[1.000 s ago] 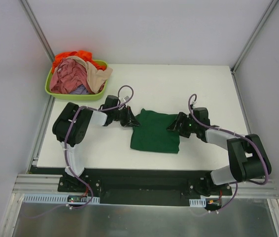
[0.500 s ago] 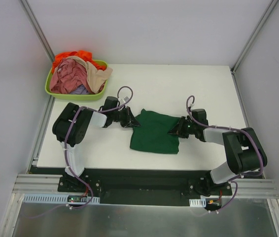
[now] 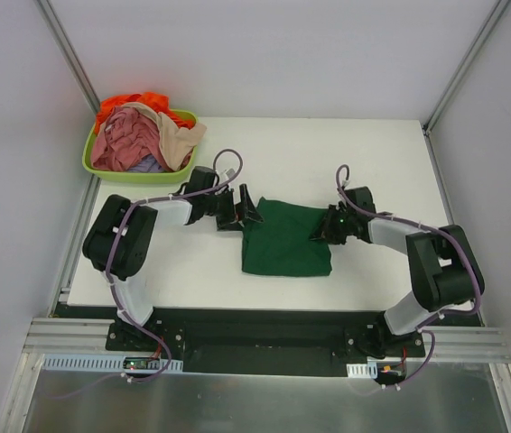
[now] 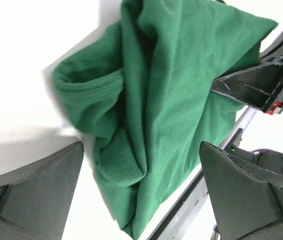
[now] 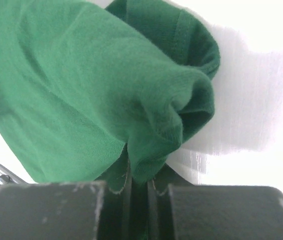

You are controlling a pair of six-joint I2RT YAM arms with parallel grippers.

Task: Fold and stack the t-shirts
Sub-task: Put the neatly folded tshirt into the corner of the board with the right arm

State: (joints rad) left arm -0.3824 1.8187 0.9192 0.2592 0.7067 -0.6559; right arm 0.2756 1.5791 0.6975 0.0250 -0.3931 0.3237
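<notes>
A dark green t-shirt (image 3: 287, 242) lies folded on the white table (image 3: 364, 162) between both arms. My left gripper (image 3: 247, 213) stands open at the shirt's upper left corner. In the left wrist view the bunched cloth (image 4: 171, 100) lies between its wide-apart fingers (image 4: 41, 190), untouched by either. My right gripper (image 3: 321, 233) is shut on the shirt's right edge. The right wrist view shows a fold of green cloth (image 5: 81, 85) pinched in the right gripper (image 5: 139, 182). More t-shirts, pink (image 3: 125, 144), orange (image 3: 129, 101), beige (image 3: 181, 135) and lavender (image 3: 147, 165), are heaped in the tub.
The lime-green tub (image 3: 88, 161) sits at the table's back left corner, close to the left arm's elbow. Grey walls and metal rails close in the table on the left, right and back. The table's near edge runs just below the shirt.
My left gripper has opened and let go of the shirt's left corner. My right gripper has shut on the right edge.
</notes>
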